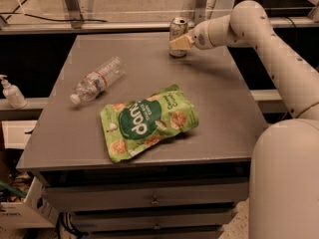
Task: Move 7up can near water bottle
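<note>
The 7up can (177,28) stands upright at the far edge of the grey table (229,108), right of the middle. My gripper (180,42) reaches in from the right and is right at the can, covering its lower front. The water bottle (96,79) lies on its side on the left part of the table, with its white cap pointing to the front left. It is well apart from the can and the gripper.
A large green snack bag (147,121) lies flat in the middle front of the table, in front of both bottle and can. A white pump dispenser bottle (12,92) stands off the table at the left. A rail and glass wall run behind the table.
</note>
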Robot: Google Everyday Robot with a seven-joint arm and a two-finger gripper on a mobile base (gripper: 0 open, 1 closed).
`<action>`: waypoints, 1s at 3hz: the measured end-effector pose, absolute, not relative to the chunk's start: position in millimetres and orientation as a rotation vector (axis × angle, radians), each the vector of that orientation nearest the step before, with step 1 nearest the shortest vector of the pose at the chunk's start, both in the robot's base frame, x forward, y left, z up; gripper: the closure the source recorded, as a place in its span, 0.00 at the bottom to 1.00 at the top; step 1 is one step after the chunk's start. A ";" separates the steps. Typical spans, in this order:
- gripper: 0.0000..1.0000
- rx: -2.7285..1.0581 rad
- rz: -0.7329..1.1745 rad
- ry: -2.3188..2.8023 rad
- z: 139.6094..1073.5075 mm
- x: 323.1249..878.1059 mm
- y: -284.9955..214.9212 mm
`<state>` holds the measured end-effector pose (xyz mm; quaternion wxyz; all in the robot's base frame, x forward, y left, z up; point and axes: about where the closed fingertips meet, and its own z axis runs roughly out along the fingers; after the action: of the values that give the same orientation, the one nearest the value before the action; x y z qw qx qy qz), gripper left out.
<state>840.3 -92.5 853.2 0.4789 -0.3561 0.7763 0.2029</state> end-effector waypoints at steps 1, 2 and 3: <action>1.00 -0.876 0.531 1.920 848.3 829.7 -92.6; 1.00 -0.878 0.534 1.918 848.9 828.6 -92.2; 1.00 -0.934 0.643 1.858 868.2 783.6 -77.6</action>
<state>783.6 -77.6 868.2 0.4639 -0.3802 0.7562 0.2616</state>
